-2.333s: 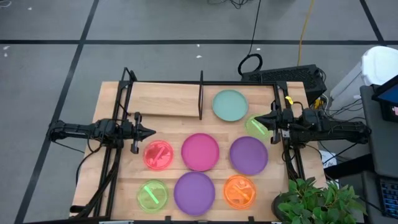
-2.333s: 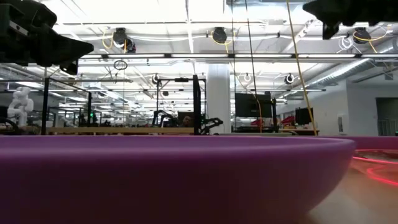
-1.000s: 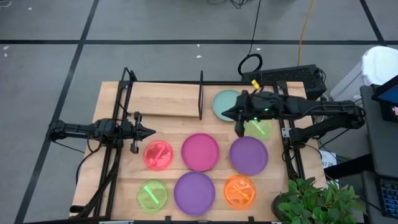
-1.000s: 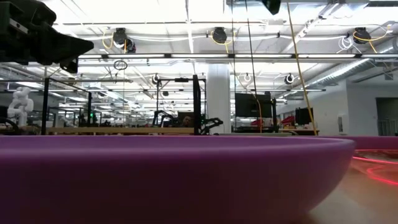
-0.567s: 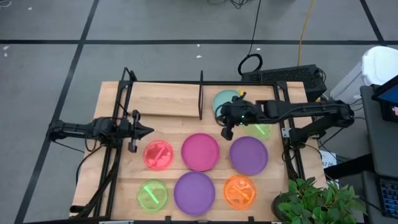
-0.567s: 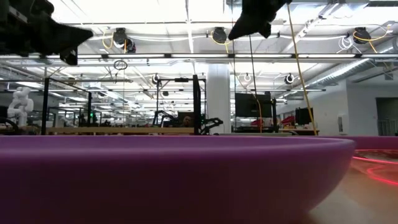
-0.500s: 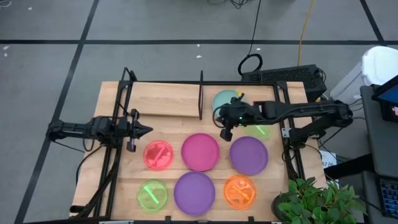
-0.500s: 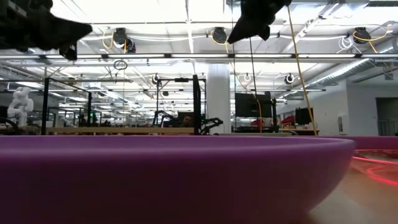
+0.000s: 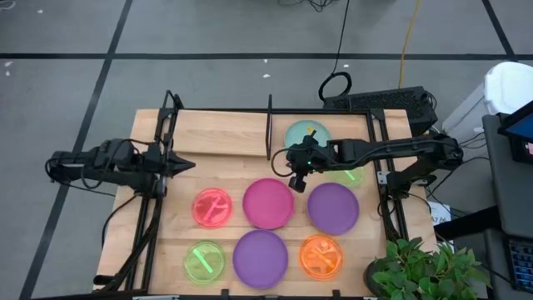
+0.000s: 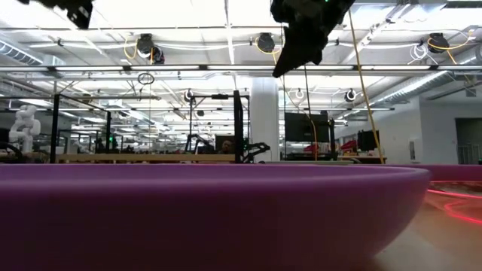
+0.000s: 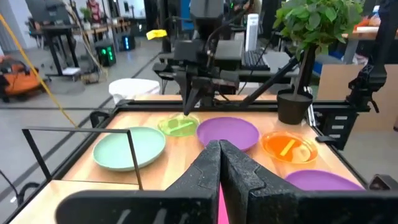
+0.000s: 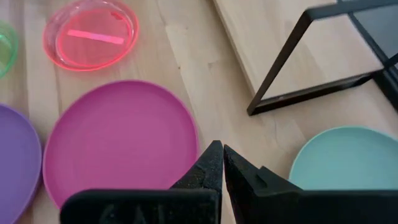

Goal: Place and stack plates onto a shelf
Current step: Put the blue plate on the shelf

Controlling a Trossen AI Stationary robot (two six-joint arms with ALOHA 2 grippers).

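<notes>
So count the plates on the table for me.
8. Back right: teal plate, green plate. Middle row: red plate, magenta plate, purple plate. Front row: neon-green plate, second purple plate, orange plate. None looks hidden.

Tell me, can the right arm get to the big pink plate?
Probably yes. The right gripper, shut and empty, hangs just past the pink plate's rim, and nothing lies between them.

Bare shelf board (image 9: 218,133) left of the upright black post (image 9: 269,127), open from above. Right of the post, pale teal plate (image 9: 306,137) partly under the right arm (image 9: 391,150). Narrow strip of bare tabletop (image 12: 214,93) between shelf edge and magenta plate (image 9: 268,202). Front rows packed with plates, several gaps seemingly wide enough for closed fingers.
</notes>
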